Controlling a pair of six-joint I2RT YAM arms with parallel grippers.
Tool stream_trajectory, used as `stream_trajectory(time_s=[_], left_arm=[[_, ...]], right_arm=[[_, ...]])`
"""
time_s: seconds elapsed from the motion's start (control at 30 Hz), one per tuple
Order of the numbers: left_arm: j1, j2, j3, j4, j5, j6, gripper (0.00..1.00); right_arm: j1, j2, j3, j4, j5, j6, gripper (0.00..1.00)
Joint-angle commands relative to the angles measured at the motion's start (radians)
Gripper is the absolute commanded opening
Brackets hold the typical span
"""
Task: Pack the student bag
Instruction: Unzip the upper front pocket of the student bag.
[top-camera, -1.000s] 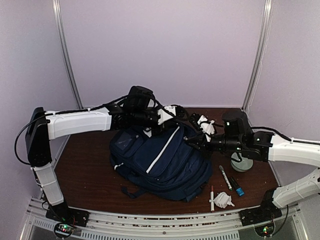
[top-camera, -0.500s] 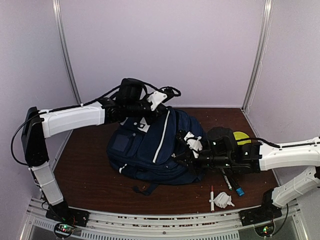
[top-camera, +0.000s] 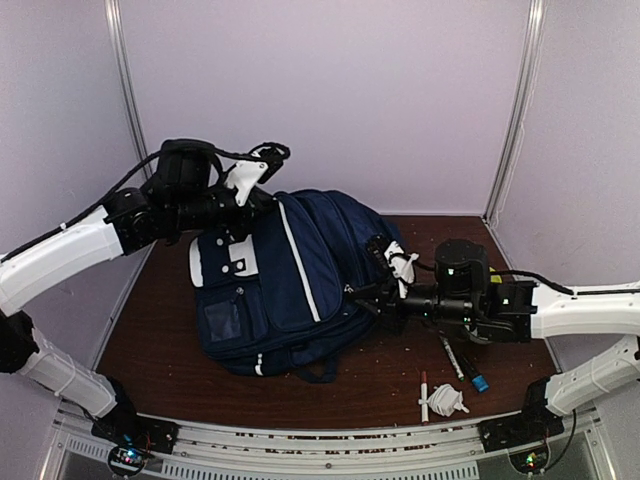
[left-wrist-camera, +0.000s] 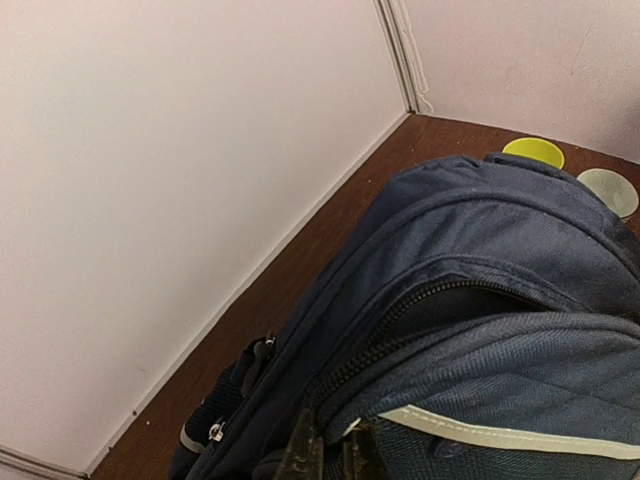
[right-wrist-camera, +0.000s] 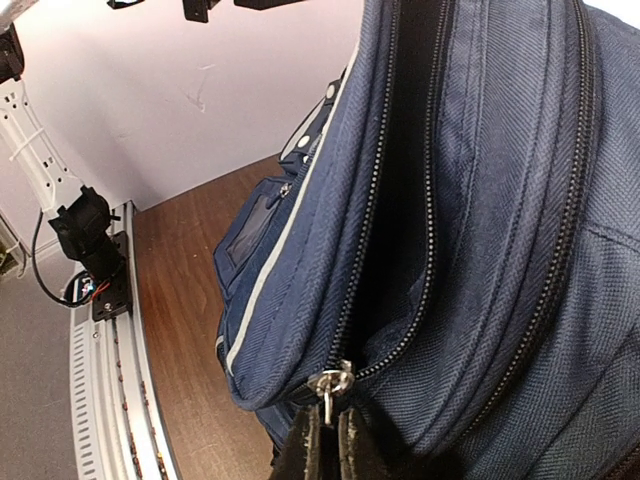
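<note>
At the centre of the table, the student bag stands upright because your left gripper pinches its top edge. Your right gripper is clamped on the zipper pull, apparently to widen the half-open compartment for packing.

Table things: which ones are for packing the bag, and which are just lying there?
For the job: backpack, its zipper pull, left gripper gripping the backpack, right gripper pinching the zipper pull.

Just lying there: whitish-grey marker, blue-capped marker, red-tipped pen, white crumpled thing, yellow bowl, pale grey-green bowl.
</note>
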Motion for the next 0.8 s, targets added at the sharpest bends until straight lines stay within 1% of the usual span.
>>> stream_trajectory(time_s=[0.0,0.1,0.23,0.37,0.47,0.57,0.67,0.77], left_arm=[[0.018,-0.113,-0.002,0.206,-0.149,-0.173,0.00],[0.022,-0.128,-0.061,0.283,-0.239,-0.184,0.00],[0.066,-0.066,0.004,0.253,-0.304,-0.135,0.00],[0.085,-0.026,0.053,0.257,-0.304,-0.115,0.00],[0.087,-0.005,0.070,0.266,-0.289,-0.113,0.00],[0.087,0.007,0.063,0.289,-0.252,-0.141,0.00],[0.087,0.015,0.058,0.296,-0.253,-0.158,0.00],[0.087,0.017,0.057,0.289,-0.263,-0.156,0.00]], right_arm=[[0.006,0.036,-0.001,-0.065,-0.067,-0.018,0.00],[0.012,0.086,0.012,-0.067,-0.028,-0.051,0.00],[0.086,0.138,-0.009,-0.067,0.066,-0.113,0.00],[0.159,0.136,-0.062,0.025,0.092,-0.139,0.00],[0.200,0.163,-0.049,0.067,0.067,-0.142,0.00],[0.232,0.261,0.010,0.098,0.044,-0.146,0.00],[0.252,0.368,0.091,0.092,0.032,-0.154,0.00],[0.264,0.404,0.134,0.103,0.023,-0.152,0.00]])
